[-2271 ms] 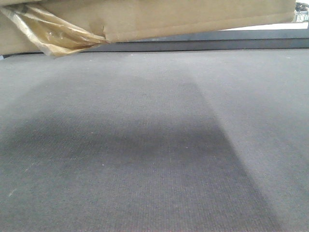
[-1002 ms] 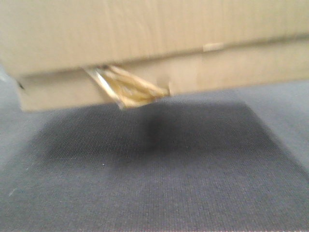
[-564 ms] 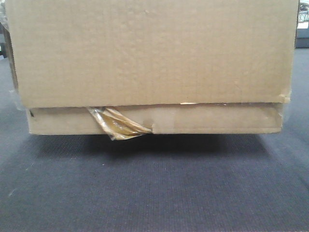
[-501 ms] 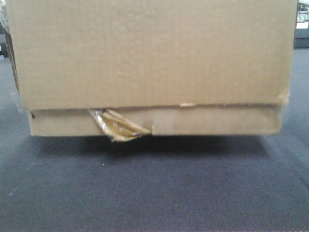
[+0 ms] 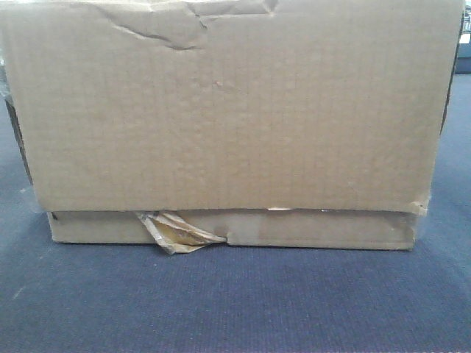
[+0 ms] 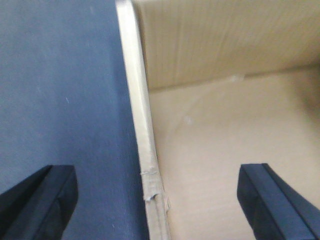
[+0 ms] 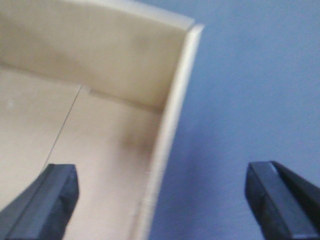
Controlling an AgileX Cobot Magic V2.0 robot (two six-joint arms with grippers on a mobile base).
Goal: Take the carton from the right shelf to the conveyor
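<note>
The carton (image 5: 228, 125) sits flat on the conveyor (image 5: 221, 301), its wide face toward the front camera and its long axis running 9 to 3 o'clock across that view. A dented top edge lies near 12 o'clock; a crumpled tape scrap (image 5: 179, 233) hangs at the bottom seam, toward 7 o'clock.

Left wrist view: the left gripper (image 6: 162, 200) is spread wide. One finger is over the belt at 8 o'clock, the other over the open interior at 4 o'clock. The carton's side wall (image 6: 142, 145) runs from 12 to 6 o'clock between them, touched by neither.

Right wrist view: the right gripper (image 7: 162, 200) is likewise released, straddling the opposite wall (image 7: 167, 130). That wall runs from about 1 o'clock down to 6 o'clock, with the interior at 9 o'clock and the belt at 3.

Each wall lies midway between its arm's fingers, so the likely next move is a straight lift clear of both rims. The shelf is not in view.
</note>
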